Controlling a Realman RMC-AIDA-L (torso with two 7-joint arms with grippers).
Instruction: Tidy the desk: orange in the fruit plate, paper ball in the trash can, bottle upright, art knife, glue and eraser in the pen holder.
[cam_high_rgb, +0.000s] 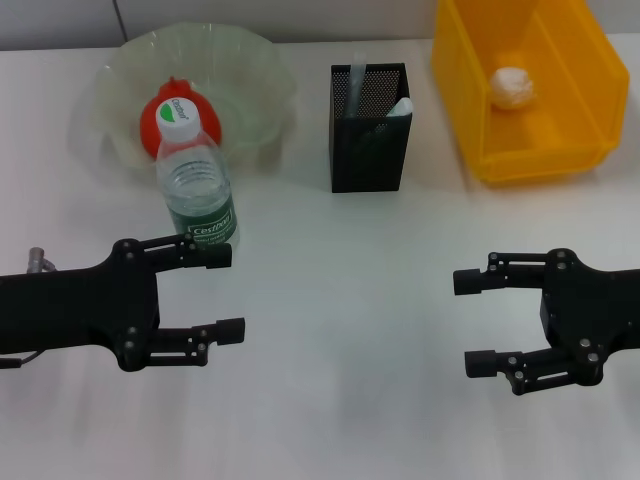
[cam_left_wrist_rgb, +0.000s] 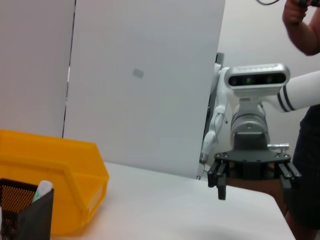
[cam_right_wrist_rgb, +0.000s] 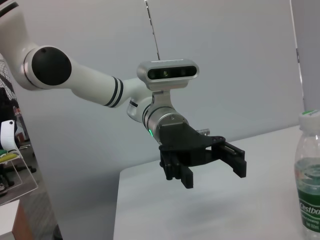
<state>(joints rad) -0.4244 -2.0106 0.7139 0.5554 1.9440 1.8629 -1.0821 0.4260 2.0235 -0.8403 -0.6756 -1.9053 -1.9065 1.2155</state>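
Robot test bench in a lab or office room

A plain white table stands against bare white partition panels; a white camera-topped robot arm works over it, and a person stands beside it.

Bottle upright on bench, in front of plate. Orange in plate. Paper ball in yellow bin. Mesh holder between them, white-tipped stick inside.

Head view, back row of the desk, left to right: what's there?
fruit plate with the orange in it → pen holder → trash can holding the paper ball.
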